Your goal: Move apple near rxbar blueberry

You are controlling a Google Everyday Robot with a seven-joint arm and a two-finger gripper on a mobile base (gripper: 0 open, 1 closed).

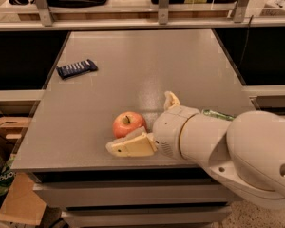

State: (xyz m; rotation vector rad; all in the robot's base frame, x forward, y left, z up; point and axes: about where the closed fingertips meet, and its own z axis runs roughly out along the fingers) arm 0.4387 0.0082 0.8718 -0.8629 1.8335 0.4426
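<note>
End effector [141, 123] sits low over the near-right part of the grey tabletop [156, 56], at the end of a bulky white arm [237, 151] coming in from the right. Fingers are spread wide and released, grasping nothing. One cream finger [130, 146] lies flat along the near side and the other [171, 100] points up on the far side.

The apple [129, 124] rests on the tabletop in the gap, right against the near finger, stem up. Cannot tell if the far finger touches it.

The rxbar blueberry [77, 68] lies flat well apart from the end effector, up and to its left, near the tabletop's left edge. A green can [218, 114] peeks out just behind the wrist, mostly hidden by the arm.
</note>
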